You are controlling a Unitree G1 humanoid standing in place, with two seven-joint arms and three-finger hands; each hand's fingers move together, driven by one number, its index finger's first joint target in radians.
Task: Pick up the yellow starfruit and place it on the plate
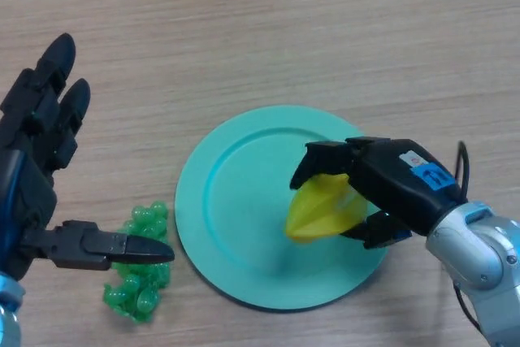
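The yellow starfruit point(322, 209) is in my right hand point(382, 184), whose fingers and thumb curl round it. The hand holds it over the right part of the teal plate point(236, 201), close to the plate's surface; I cannot tell whether it touches. My left hand point(36, 136) is open at the left edge of the view, fingers straight and pointing away, thumb stretched toward the plate.
A bunch of green grapes point(140, 262) lies on the wooden table point(284, 30) just left of the plate, under my left thumb.
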